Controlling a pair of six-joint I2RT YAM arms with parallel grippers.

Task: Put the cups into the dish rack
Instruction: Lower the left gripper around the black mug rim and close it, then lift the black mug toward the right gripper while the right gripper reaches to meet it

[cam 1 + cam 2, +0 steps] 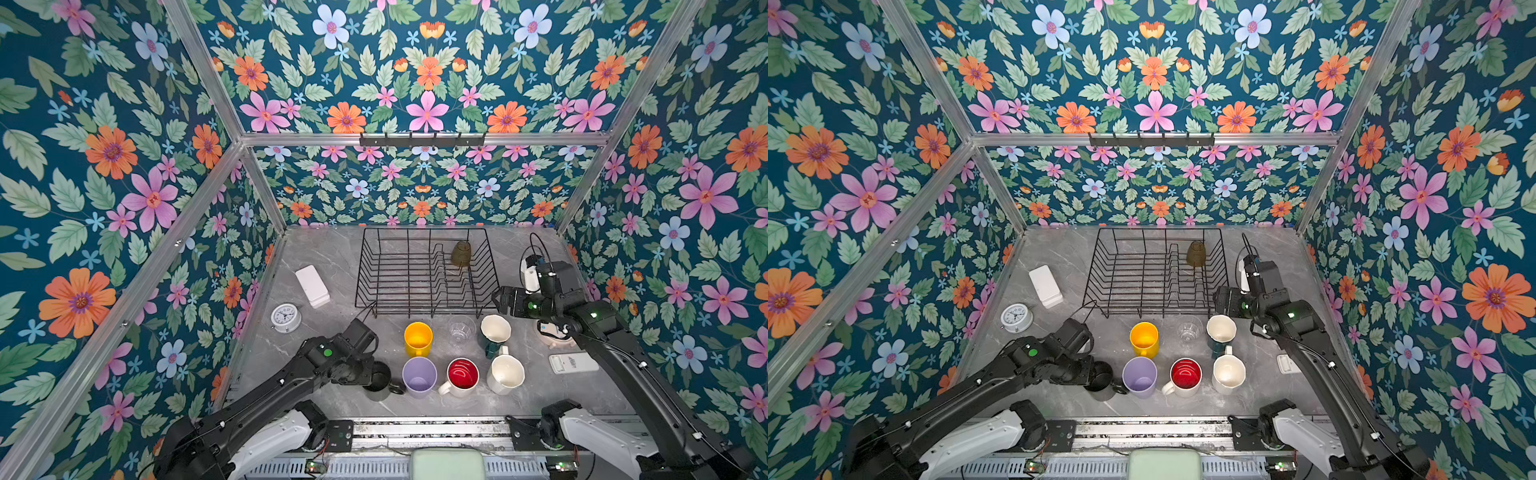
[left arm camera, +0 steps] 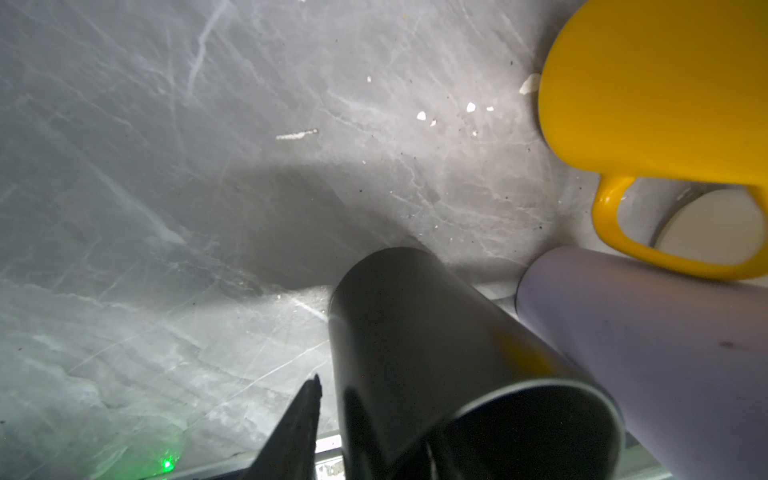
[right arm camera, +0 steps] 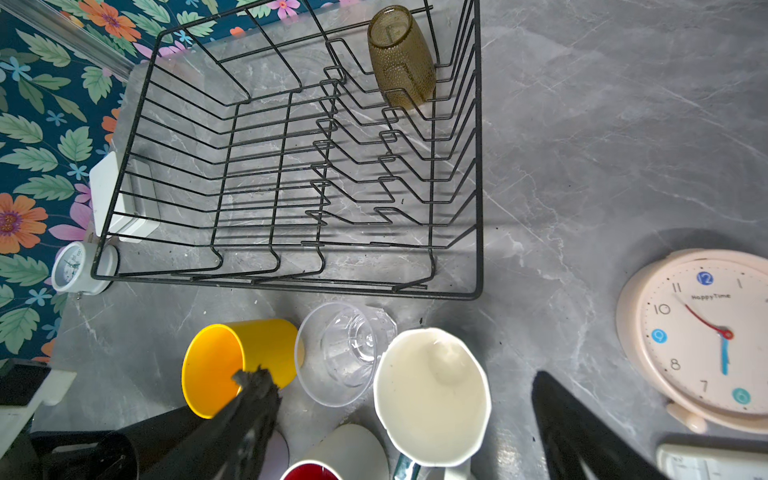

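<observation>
As the rack [image 1: 424, 228] holds 1 tumbler [image 1: 461, 252], 7 cups [image 1: 418, 338] stand outside.

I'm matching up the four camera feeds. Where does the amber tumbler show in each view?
Both top views: amber tumbler, base up, in the back right part of the dish rack.
Left wrist: not in it.
Right wrist: base up inside the rack, near its far end from the camera.
Shared landmark: the dish rack around it, wherever it shows.
</observation>
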